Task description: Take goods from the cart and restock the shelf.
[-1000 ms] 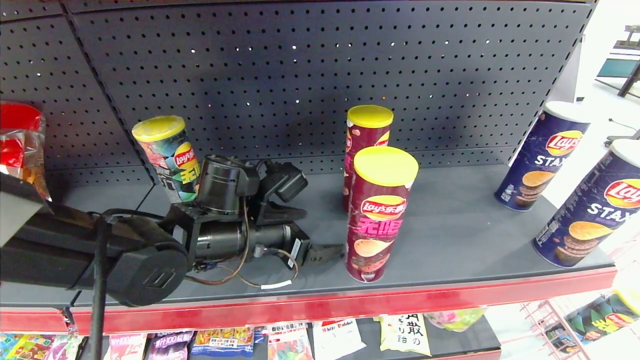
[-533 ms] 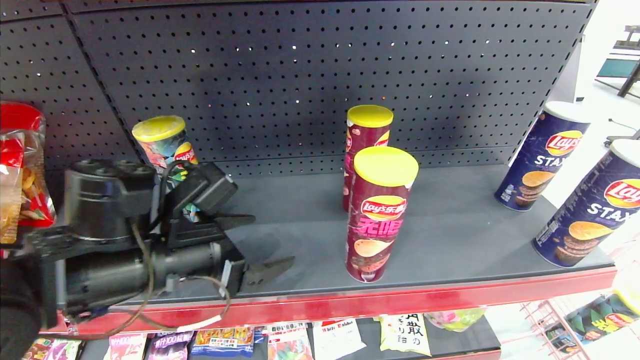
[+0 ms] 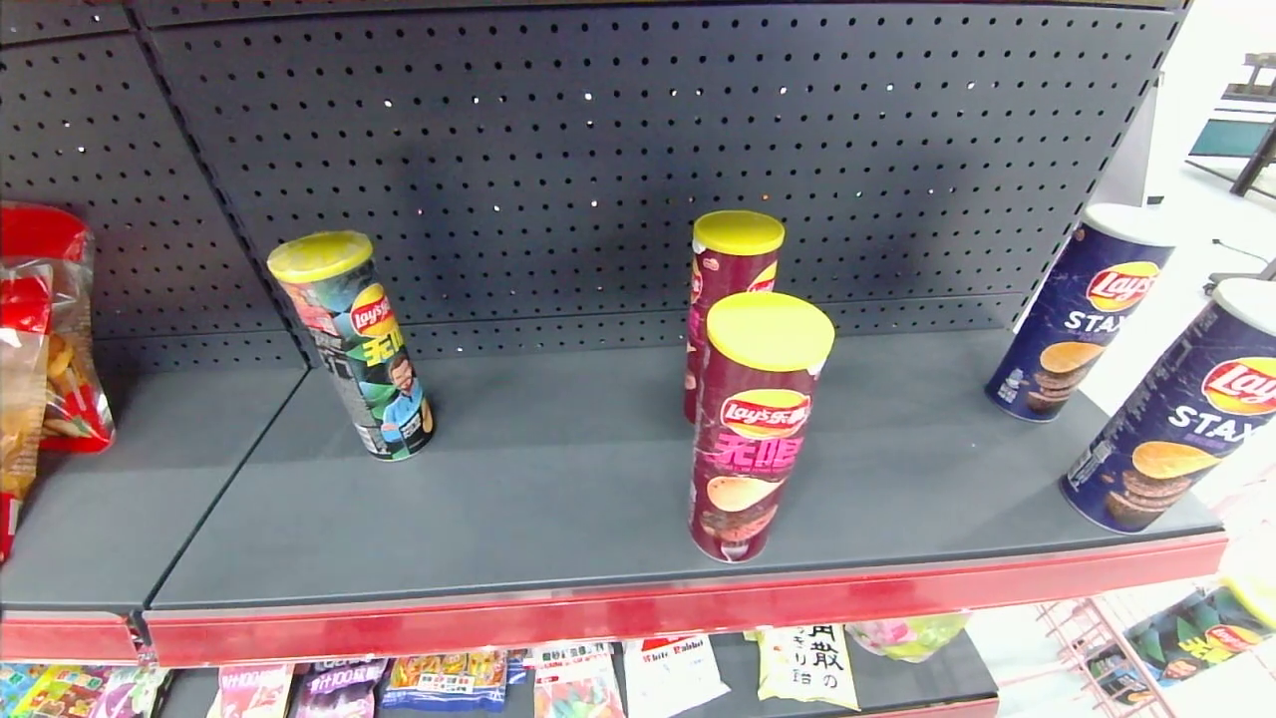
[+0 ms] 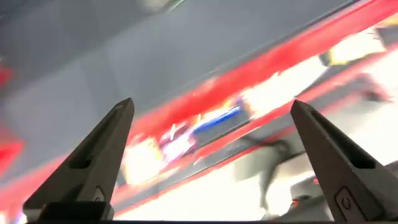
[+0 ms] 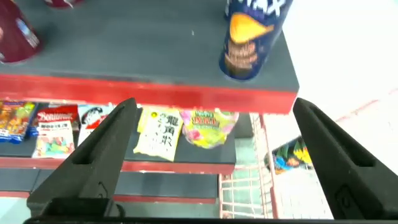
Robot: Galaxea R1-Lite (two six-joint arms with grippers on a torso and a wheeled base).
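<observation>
The shelf [image 3: 558,499] is a grey deck with a red front edge and a perforated back panel [image 3: 618,140]. Five crisp cans stand upright on it, well apart in three groups. A teal can [image 3: 351,344] with a yellow lid stands toward the left, near the back panel. At the centre, a front maroon can [image 3: 758,429] stands near the red edge, with a rear maroon can [image 3: 733,269] just behind it; whether they touch cannot be determined. At the right end stand a rear blue can [image 3: 1082,314] and a front blue can [image 3: 1161,419], the latter at the front corner. Snack bags [image 3: 40,339] sit on the neighbouring shelf section to the left. Packets [image 3: 638,678] hang or lie on the level below. Lower right, another teal can [image 3: 1191,618] lies in a pink wire basket [image 3: 1082,638]. The left gripper [image 4: 212,104] has its fingers spread apart, facing a blurred red shelf edge. The right gripper [image 5: 216,102] likewise has its fingers apart, in front of and below the right end of the shelf, facing the packets on the level below.
</observation>
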